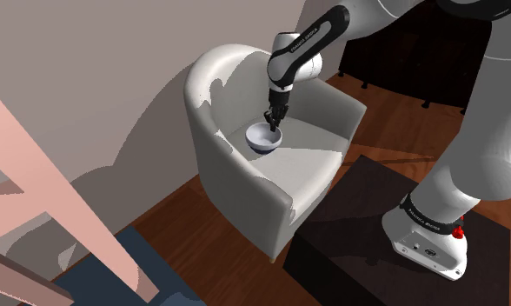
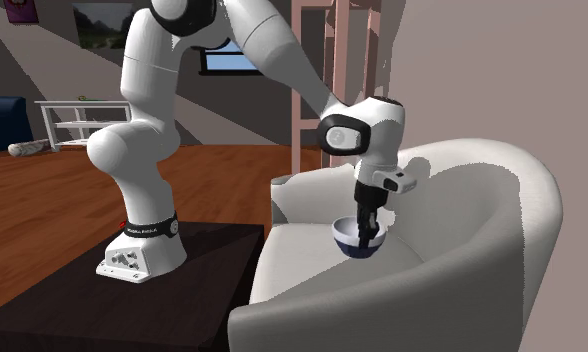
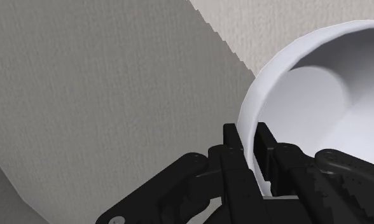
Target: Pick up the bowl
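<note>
A bowl [image 1: 263, 138], white inside and dark blue outside, sits over the seat of a pale armchair [image 1: 245, 187]. My black gripper [image 1: 274, 120] comes down onto the bowl's rim on the side toward one of the chair's arms. In the wrist view the gripper [image 3: 250, 147] is shut on the white rim of the bowl [image 3: 319, 95], one finger outside the wall and one inside. In the second exterior view the gripper [image 2: 366, 235] reaches into the bowl [image 2: 359, 240], which looks slightly off the cushion.
The armchair's curved back [image 2: 502, 230] and arms wrap around the seat. My dark stand [image 1: 375, 226] is right beside the chair. A pink wooden frame [image 1: 45, 200] stands at the shoulder view's left. Dark furniture [image 1: 419, 61] lines the wall behind.
</note>
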Tool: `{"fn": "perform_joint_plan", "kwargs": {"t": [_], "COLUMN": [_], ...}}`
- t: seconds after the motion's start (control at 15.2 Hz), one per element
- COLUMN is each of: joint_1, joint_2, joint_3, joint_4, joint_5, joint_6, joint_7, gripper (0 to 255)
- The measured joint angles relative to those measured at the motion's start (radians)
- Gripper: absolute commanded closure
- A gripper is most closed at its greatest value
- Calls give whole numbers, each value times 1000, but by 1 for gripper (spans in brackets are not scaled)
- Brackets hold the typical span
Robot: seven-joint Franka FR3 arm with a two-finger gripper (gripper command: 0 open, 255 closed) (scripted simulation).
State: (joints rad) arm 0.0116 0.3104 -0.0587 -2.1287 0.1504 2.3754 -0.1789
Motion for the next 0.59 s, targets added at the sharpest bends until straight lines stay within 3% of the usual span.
{"fn": "perform_joint_plan", "kwargs": {"t": [0.59], "joint_1": [4], "joint_2": [-81], "joint_3": [-6], "joint_4": [21], "joint_5": [-18], "joint_6": [-101], "joint_7": [20], "gripper": [255]}}
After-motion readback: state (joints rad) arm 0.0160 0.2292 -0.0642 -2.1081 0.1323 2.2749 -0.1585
